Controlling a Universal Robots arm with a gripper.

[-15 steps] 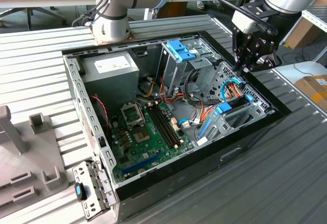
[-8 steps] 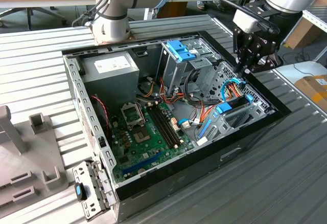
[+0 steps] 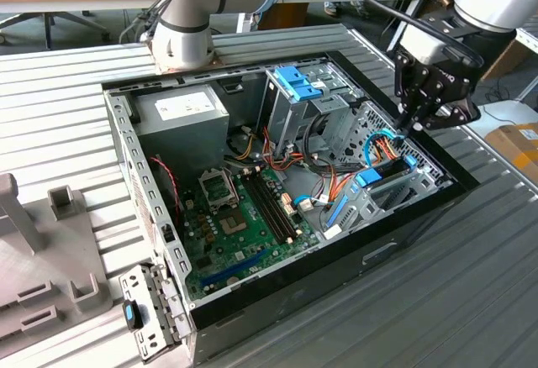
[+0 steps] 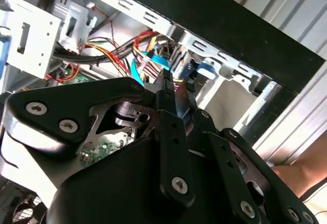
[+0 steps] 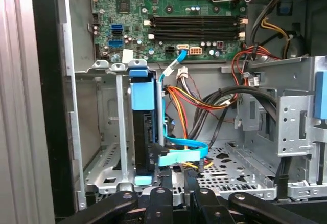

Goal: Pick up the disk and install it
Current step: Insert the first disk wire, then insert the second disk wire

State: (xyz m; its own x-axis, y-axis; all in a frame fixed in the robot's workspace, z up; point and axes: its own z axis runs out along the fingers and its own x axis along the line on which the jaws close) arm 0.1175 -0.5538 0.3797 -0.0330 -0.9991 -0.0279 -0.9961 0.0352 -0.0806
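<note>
my pincer (image 3: 409, 127) hangs over far corner of open computer case (image 3: 420, 217), toward exterior view's right; fingers slightly open, gripping nothing, tips (image 5: 176, 185) just above flat blue cable (image 5: 181, 155) in first wrist view. disk (image 5: 144, 132) already seated on edge in its grey metal bay (image 5: 110, 127), blue rail on top, just beside my fingertips. green motherboard (image 3: 244, 225) lies beyond, mid-case

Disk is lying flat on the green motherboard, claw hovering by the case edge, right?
No: the disk stands on edge in the grey drive bay, off the motherboard, as the first wrist view shows. The claw does hover by the case edge.
</note>
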